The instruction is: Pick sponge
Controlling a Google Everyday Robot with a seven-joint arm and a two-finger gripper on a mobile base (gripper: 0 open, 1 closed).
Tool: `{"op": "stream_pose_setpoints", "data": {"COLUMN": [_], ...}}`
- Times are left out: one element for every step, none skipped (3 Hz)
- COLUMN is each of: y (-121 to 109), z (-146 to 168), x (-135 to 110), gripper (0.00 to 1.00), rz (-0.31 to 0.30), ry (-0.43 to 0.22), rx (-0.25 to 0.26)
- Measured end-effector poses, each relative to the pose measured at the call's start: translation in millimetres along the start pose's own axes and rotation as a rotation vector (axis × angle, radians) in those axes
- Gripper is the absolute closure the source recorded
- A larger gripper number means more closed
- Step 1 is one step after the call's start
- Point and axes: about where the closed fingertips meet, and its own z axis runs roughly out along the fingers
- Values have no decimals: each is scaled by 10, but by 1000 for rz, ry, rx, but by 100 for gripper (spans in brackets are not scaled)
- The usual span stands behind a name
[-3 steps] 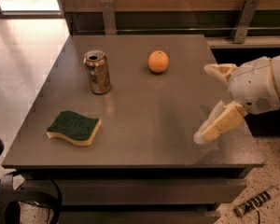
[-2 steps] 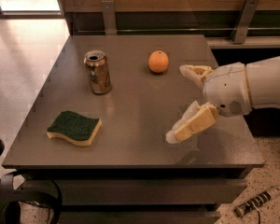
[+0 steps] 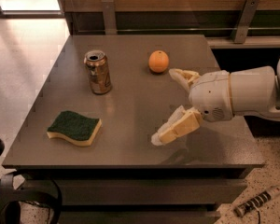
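Note:
The sponge lies flat near the table's front left, dark green top on a pale yellow base. My gripper reaches in from the right over the middle of the table, well to the right of the sponge. Its two pale fingers are spread wide apart, one near the orange and one low near the front, with nothing between them.
A brown drink can stands upright behind the sponge. An orange sits at the back middle, close to my upper finger. The grey table has its front edge near the sponge. A wall and rail run behind.
My arm has moved left across the table toward the sponge, from the right edge to the middle. The fingers stay spread. The sponge, can and orange have not moved.

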Motion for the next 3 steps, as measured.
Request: {"op": "stream_pose_setpoints", "data": {"y": [101, 232, 342], "z": [352, 746, 1156], "x": [-75, -150, -134], "gripper": [0, 0, 0], "rz": [-17, -33, -17], "ry": [-65, -91, -97], "rx": [-13, -35, -75]}}
